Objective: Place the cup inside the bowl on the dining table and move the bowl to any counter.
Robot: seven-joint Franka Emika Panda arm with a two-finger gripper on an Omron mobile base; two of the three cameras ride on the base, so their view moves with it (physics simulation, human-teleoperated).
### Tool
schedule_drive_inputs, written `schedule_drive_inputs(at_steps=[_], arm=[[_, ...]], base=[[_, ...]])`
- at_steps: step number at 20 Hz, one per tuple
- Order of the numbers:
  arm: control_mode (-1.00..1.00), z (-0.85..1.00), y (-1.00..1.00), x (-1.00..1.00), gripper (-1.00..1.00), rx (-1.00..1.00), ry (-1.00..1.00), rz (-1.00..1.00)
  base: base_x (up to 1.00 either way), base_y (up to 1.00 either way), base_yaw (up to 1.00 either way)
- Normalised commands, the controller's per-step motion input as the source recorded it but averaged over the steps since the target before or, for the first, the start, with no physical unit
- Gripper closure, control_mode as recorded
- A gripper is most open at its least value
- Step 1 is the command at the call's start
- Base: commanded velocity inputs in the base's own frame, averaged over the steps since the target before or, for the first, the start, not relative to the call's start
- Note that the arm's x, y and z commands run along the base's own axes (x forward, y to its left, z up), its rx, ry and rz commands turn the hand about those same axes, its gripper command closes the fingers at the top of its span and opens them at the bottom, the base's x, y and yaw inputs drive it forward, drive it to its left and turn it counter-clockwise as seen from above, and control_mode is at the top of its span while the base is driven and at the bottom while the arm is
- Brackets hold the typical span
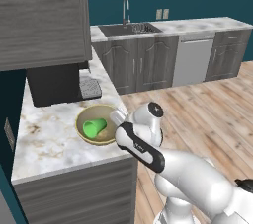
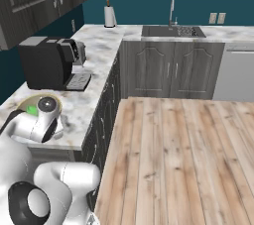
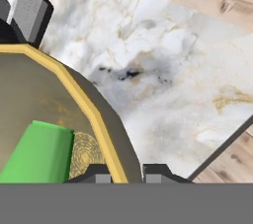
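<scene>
The tan bowl (image 1: pixel 99 125) rests on the marble counter (image 1: pixel 47 141) near its right edge, in front of the coffee machine. The green cup (image 1: pixel 94 128) lies on its side inside the bowl. My gripper (image 1: pixel 117 118) is at the bowl's right rim. In the hand view the gripper (image 3: pixel 126 172) is shut on the bowl's gold rim (image 3: pixel 79 94), one fingertip inside and one outside, with the cup (image 3: pixel 39 151) lying to the left. In the right base view the arm's wrist covers much of the bowl (image 2: pixel 25 102) and cup (image 2: pixel 32 110). The dining table is out of view.
A black coffee machine (image 1: pixel 54 85) stands just behind the bowl under a wall cabinet (image 1: pixel 42 16). The counter edge (image 3: pixel 222 146) drops to wooden floor (image 1: pixel 207 114) on the right. A sink (image 1: pixel 131 28), dishwasher (image 1: pixel 192 60) and paper towel roll (image 2: pixel 109 17) line the far wall.
</scene>
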Motion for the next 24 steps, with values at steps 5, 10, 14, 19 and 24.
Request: schedule_drive_inputs(at_steps=[5, 10, 14, 19, 24], arm=[[-1.00, -0.03, 0.04, 0.00, 1.00, -0.03, 0.10, 0.00], [-1.00, -0.13, 0.00, 0.00, 1.00, -0.02, 0.04, 0.00], [-1.00, -0.07, 0.00, 0.01, 1.00, 0.00, 0.00, 0.00], [-1.00, -0.11, 0.03, 0.05, 1.00, 0.00, 0.00, 0.00], [-1.00, -0.12, 0.14, 0.20, 1.00, -0.02, 0.00, 0.00]], base=[[0.00, 0.00, 0.00], [0.00, 0.00, 0.00], [0.00, 0.00, 0.00], [0.00, 0.00, 0.00], [0.00, 0.00, 0.00]])
